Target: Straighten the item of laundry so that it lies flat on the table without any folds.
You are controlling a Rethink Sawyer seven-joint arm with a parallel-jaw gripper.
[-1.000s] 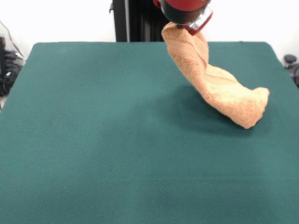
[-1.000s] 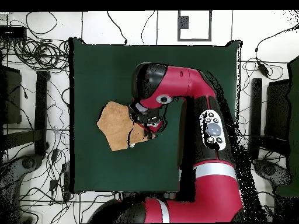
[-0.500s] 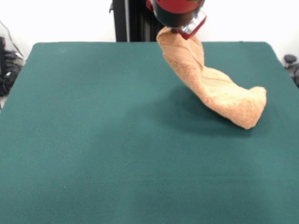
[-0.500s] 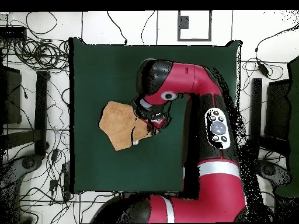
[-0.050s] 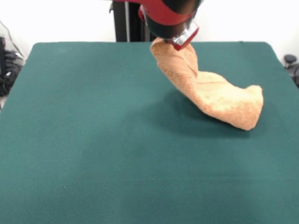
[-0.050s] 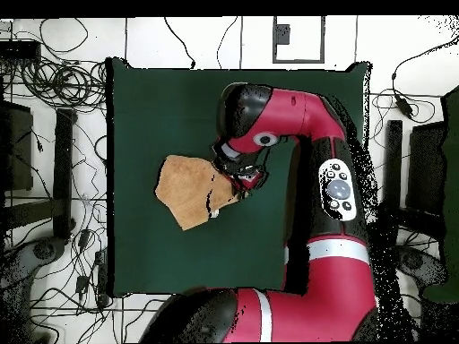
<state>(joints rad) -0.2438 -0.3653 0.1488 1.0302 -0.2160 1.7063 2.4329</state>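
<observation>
The gripper [image 5: 180,41] has one corner of the towel [image 5: 212,95] pinched and lifted off the table [image 5: 93,140], its jaws pressed together on the cloth. From across the table the towel hangs down from that high corner in a twisted, rope-like slant, and its other end rests bunched on the green felt, toward the right side and the far half of the tabletop. From above, the towel [image 6: 186,190] shows as a rough tan patch left of the gripper [image 6: 235,179], with the raised corner tucked under the red arm [image 6: 296,116]. A small white tag [image 6: 212,213] peeks out at the lower edge near the grip.

This looks like the spreading step: one corner is up, the rest is dragging or about to drag. The cloth is plainly not flat; it is folded over itself along its length and lumped at the low end.

The next move, as I judge it, calls for pulling the held corner away from the bunched end, low and steady, so friction on the felt draws the folds out. Then the corner should be set down gently before letting go. Lifting too high would only swing the whole towel free and let it crumple again. There is plenty of bare table on the near side to lay it out.
</observation>
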